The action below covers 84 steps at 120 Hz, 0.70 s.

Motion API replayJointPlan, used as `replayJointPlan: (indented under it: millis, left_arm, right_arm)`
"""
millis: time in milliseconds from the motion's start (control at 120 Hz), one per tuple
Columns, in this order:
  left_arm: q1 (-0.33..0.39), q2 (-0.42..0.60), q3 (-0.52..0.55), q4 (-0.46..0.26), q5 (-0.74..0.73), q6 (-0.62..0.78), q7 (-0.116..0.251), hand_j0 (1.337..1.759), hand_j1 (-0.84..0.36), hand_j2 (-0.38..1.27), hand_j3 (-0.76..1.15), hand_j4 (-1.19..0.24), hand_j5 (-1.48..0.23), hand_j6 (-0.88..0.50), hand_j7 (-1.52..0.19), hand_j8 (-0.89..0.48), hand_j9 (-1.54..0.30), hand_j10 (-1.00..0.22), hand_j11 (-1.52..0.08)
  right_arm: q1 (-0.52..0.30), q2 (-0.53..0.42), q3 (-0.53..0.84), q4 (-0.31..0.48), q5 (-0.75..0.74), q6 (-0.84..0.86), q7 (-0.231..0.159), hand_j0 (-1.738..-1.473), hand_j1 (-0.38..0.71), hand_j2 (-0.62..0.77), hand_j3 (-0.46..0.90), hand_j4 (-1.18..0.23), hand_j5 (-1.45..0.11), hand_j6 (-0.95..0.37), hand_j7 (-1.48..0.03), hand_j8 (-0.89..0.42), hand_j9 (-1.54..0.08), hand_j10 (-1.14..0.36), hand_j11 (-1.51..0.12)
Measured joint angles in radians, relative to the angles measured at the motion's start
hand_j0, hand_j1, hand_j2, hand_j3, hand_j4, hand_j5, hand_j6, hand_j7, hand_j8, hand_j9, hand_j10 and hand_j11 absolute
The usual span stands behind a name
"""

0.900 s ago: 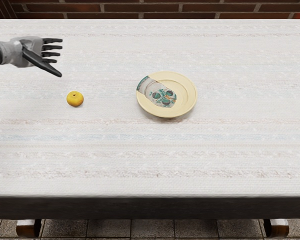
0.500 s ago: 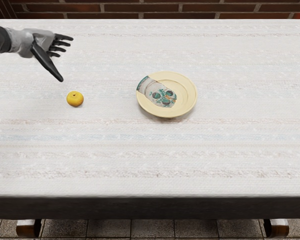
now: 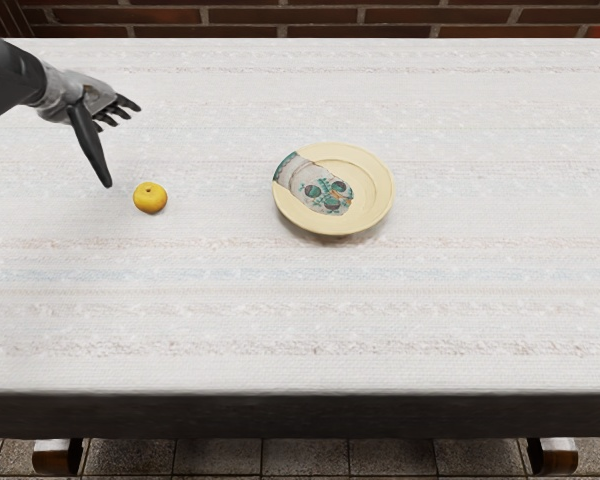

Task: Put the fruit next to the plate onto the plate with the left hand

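The left hand point(image 3: 86, 101) hovers over the far left of the table point(image 3: 300, 320), fingers spread and holding nothing, one long digit pointing down. The small yellow fruit point(image 3: 150, 197) sits on the cloth just right of and nearer than the hand, well apart from the plate point(image 3: 380, 185) to its right. A good grasp likely means centring the palm over the fruit and closing evenly (it is round and may roll if nudged sideways), then lifting clear before moving right.
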Motion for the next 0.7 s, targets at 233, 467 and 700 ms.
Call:
replayJointPlan:
  millis: [233, 467, 700]
  left_arm:
    - [-0.073, -0.012, 0.148, -0.096, -0.009, 0.0, 0.015, 1.658, 0.35, 0.0, 0.0, 0.0, 0.0, 0.0, 0.0, 0.0, 0.0, 0.0, 0.0]
    - [-0.13, -0.032, 0.275, -0.199, -0.022, 0.0, 0.048, 1.658, 0.35, 0.0, 0.0, 0.0, 0.0, 0.0, 0.0, 0.0, 0.0, 0.0, 0.0]
    - [-0.201, -0.036, 0.44, -0.355, -0.119, 0.172, 0.081, 1.658, 0.35, 0.0, 0.0, 0.0, 0.0, 0.0, 0.0, 0.0, 0.0, 0.0, 0.0]
  right_arm:
    - [0.0, 0.0, 0.0, 0.0, 0.0, 0.0, 0.0, -1.658, -0.32, 0.0, 0.0, -0.02, -0.03, -0.02, -0.03, -0.02, -0.03, -0.02, -0.03]
    - [0.0, 0.0, 0.0, 0.0, 0.0, 0.0, 0.0, -1.658, -0.32, 0.0, 0.0, -0.02, -0.03, -0.02, -0.03, -0.02, -0.03, -0.02, -0.03]
    - [0.0, 0.0, 0.0, 0.0, 0.0, 0.0, 0.0, -1.658, -0.32, 0.0, 0.0, -0.02, -0.03, -0.02, -0.03, -0.02, -0.03, -0.02, -0.03]
